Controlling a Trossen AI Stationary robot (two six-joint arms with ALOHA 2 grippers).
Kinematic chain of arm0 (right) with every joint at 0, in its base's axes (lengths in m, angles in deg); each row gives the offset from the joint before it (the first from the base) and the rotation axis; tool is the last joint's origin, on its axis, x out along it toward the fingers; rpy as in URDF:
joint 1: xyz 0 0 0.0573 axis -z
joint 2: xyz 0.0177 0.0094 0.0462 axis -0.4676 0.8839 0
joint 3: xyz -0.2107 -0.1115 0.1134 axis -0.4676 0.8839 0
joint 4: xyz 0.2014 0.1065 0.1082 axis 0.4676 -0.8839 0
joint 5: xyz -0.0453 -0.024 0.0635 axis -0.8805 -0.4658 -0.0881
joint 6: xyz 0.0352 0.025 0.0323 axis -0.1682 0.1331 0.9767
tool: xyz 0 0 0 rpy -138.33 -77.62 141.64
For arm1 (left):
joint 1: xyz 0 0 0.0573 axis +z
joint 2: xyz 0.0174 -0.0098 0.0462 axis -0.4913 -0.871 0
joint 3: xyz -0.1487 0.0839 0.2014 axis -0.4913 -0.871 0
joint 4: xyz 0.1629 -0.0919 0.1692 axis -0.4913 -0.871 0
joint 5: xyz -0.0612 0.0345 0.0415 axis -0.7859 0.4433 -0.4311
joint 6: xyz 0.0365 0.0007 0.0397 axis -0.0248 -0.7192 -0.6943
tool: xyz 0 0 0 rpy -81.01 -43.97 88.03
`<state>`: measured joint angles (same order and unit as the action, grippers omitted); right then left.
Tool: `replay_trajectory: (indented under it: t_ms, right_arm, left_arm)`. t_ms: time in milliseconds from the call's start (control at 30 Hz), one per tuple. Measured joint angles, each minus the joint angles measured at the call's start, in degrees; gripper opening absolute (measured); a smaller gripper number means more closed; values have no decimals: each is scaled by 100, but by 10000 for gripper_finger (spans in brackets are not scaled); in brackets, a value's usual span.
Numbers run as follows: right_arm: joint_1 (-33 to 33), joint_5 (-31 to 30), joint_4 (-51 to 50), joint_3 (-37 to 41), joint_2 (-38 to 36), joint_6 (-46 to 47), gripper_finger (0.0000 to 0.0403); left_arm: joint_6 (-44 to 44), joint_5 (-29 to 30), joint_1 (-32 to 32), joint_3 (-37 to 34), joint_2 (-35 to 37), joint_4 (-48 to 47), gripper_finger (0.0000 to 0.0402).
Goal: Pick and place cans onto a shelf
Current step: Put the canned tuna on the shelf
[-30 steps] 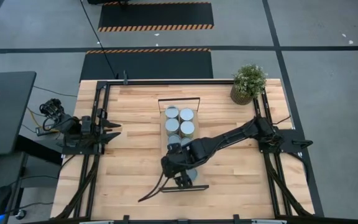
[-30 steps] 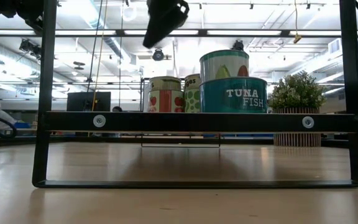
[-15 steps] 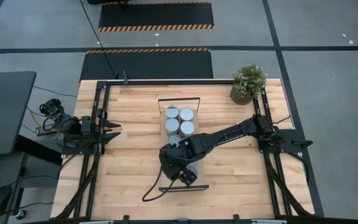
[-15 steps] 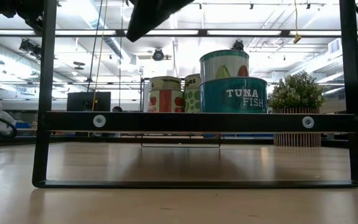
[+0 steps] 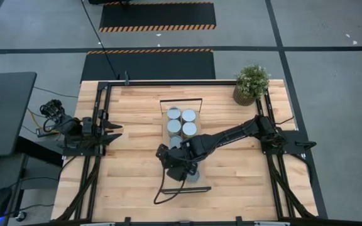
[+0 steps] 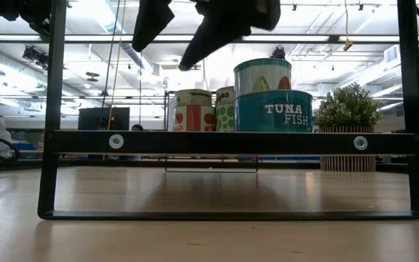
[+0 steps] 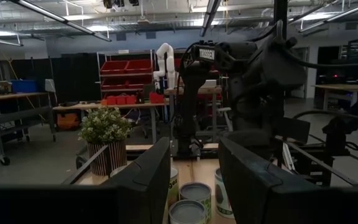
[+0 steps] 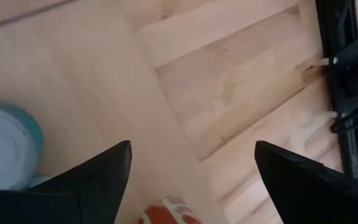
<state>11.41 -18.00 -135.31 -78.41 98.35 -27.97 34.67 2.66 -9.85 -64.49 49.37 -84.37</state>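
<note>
Six can tops counted on the shelf (image 5: pixel 185 186) from above.
Four cans (image 5: pixel 181 122) sit in a two-by-two block at the shelf's far end, a fifth peeps out just beside the right arm, and a sixth shows at the near end, past that arm. The right hand (image 5: pixel 168 162) hangs over the shelf's left edge near its middle, fingers (image 8: pixel 92 180) spread wide, holding nothing, with a blue-rimmed can (image 8: pixel 5 146) beside one finger. The left hand (image 5: pixel 114 130) waits over the tabletop's (image 5: pixel 131 107) left side, partly open and empty.
</note>
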Motion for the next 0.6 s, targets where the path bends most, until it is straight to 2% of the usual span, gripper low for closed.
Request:
replay_trajectory:
  t_ms: [200,600]
  right_arm:
    - [-11,96,25,3,0,-251,348]
    - [-61,394,248,3,0,-1724,348]
  left_arm:
    - [1,0,0,0,0,0,142]
    - [-1,-1,0,0,-1,0,142]
